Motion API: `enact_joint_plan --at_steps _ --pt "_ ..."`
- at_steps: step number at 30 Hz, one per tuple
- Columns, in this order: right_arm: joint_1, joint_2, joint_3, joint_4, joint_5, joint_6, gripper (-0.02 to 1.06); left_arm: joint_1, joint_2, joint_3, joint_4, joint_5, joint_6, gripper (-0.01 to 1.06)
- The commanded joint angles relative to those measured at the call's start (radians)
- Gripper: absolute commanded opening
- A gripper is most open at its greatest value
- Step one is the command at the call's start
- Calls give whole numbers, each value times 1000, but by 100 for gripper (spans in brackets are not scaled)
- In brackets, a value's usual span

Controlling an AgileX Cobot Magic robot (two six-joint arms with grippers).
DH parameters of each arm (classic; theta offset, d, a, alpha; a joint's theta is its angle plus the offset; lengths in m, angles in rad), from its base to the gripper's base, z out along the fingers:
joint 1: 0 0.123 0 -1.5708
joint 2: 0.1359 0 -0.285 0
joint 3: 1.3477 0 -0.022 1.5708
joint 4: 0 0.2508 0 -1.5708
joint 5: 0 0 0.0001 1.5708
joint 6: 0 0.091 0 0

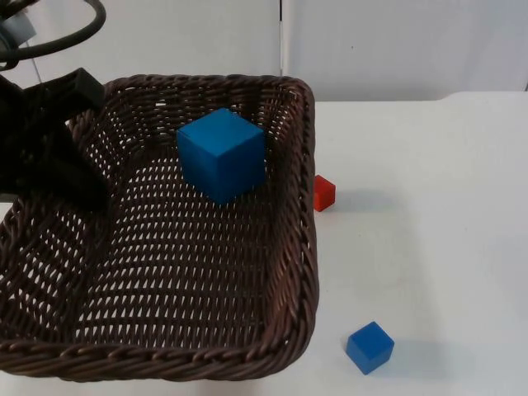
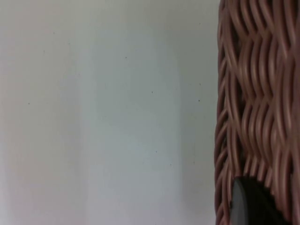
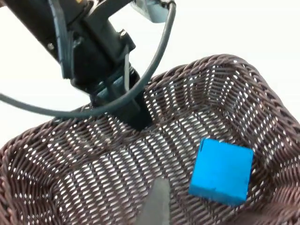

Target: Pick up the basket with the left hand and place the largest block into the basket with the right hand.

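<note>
The brown wicker basket [image 1: 304, 247] hangs off the table, with my left gripper [image 1: 73, 169] shut on its left wall. Its black fingertip [image 2: 248, 204] presses against the weave of the basket [image 2: 253, 93]. The largest block, a blue cube [image 1: 223, 154], lies inside the basket at its far right corner, and nothing touches it. My right gripper [image 3: 157, 208] hovers high up, clear of the basket [image 3: 84, 159] and the blue cube [image 3: 221, 171].
A small red block [image 1: 324, 192] sits on the white table just right of the basket. A small blue block [image 1: 369, 347] lies near the front edge. The grey partition wall closes the far side.
</note>
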Motion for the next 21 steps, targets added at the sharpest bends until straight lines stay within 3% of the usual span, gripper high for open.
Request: enact_joint_plan --at_steps 1,14,21 --pt "6 -30 44 1 -27 -5 74 -1 -14 -2 -25 4 -2 0" --pt "6 -214 327 -54 -233 -5 74 -1 -13 -2 6 -17 1 0" --pt "6 -293 365 -104 -254 -5 74 -1 35 -2 11 -84 2 0"
